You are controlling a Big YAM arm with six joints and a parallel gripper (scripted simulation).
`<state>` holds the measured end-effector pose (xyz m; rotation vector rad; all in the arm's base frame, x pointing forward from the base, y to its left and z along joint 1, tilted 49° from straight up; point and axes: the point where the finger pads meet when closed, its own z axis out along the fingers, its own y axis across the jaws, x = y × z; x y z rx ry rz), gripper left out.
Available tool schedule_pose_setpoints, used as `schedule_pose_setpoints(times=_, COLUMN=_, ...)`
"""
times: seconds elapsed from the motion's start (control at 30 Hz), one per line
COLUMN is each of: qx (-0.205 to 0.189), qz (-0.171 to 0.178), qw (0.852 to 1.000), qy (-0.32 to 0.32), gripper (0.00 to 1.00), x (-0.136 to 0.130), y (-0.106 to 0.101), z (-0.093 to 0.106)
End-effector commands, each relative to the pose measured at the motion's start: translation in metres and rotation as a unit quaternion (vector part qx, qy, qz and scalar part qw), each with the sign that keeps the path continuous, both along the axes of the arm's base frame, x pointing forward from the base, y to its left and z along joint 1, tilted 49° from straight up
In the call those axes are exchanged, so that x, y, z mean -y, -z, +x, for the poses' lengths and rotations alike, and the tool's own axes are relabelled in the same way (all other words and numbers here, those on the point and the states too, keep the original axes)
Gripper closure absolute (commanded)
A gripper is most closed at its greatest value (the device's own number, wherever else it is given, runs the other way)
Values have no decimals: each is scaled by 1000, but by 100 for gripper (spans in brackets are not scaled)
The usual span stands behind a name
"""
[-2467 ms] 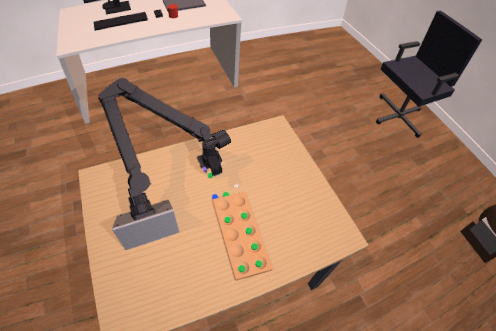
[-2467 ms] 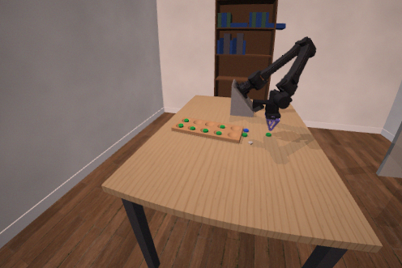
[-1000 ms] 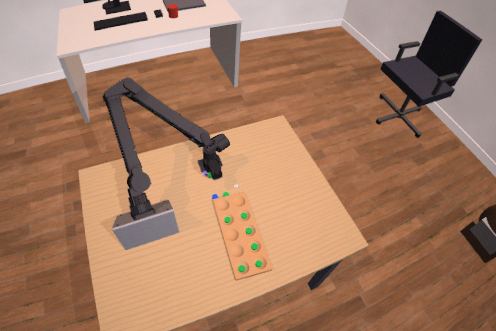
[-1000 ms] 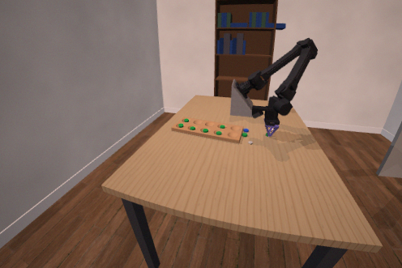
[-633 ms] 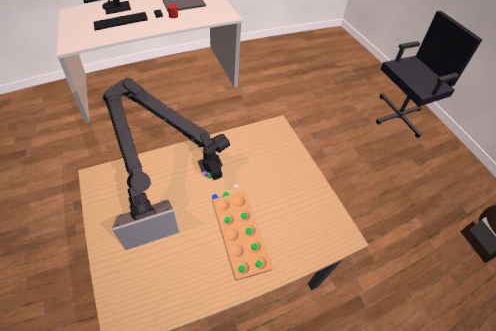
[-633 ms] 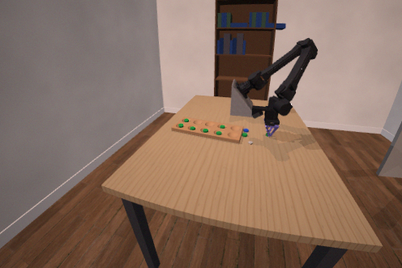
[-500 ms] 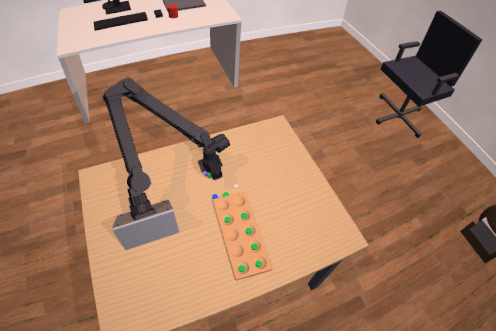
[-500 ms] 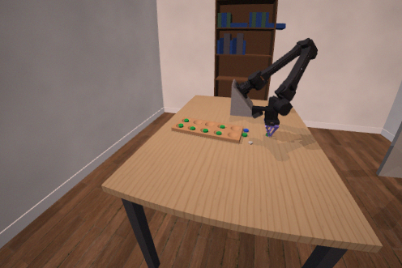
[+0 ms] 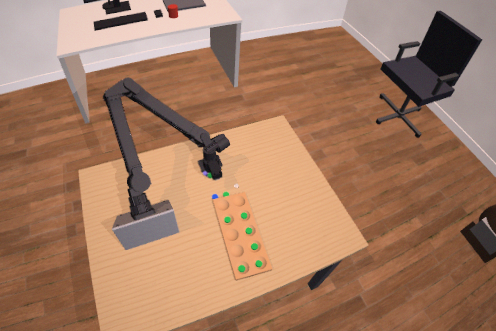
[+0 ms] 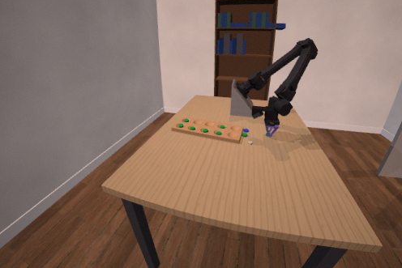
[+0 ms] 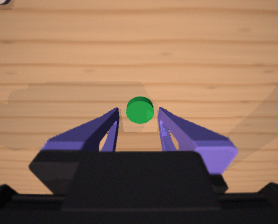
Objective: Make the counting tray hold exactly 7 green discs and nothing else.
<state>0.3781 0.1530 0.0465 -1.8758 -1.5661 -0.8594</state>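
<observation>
The wooden counting tray (image 9: 242, 235) lies flat on the table and also shows in the exterior view (image 10: 211, 129). Several of its pockets hold green discs, and the others look empty. My gripper (image 9: 210, 173) is low over the table, beyond the tray's far end. In the wrist view its purple fingers stand partly open on either side of a loose green disc (image 11: 139, 110) lying on the table, with a small gap on each side. Another loose green disc (image 9: 226, 194) and a blue disc (image 9: 215, 196) lie just off the tray's far end.
A small white piece (image 9: 236, 186) lies on the table near the tray's far corner. The arm's grey base (image 9: 145, 225) stands left of the tray. A desk, an office chair and a bookshelf stand away from the table.
</observation>
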Motion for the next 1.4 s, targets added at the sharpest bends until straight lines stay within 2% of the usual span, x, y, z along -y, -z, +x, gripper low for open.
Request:
schedule_pose_setpoints(times=0.0, qx=-7, qz=-2, qw=1000, qy=-1, gripper=56, x=-3, y=6, z=-1)
schedule_pose_setpoints(times=0.1, qx=-6, qz=-2, qw=1000, qy=0, gripper=56, x=-2, y=5, z=0)
schedule_pose_setpoints(times=0.13, qx=-5, qz=-2, qw=1000, qy=1, gripper=100, x=-2, y=5, z=1)
schedule_pose_setpoints(times=1.23, qx=-5, qz=-2, qw=1000, qy=0, gripper=100, x=-2, y=5, z=1)
schedule_pose_setpoints(times=1.3, qx=1, qz=-2, qw=1000, qy=9, gripper=100, x=10, y=-2, z=6)
schedule_pose_setpoints(times=1.37, qx=18, qz=-1, qw=1000, qy=8, gripper=100, x=14, y=-17, z=13)
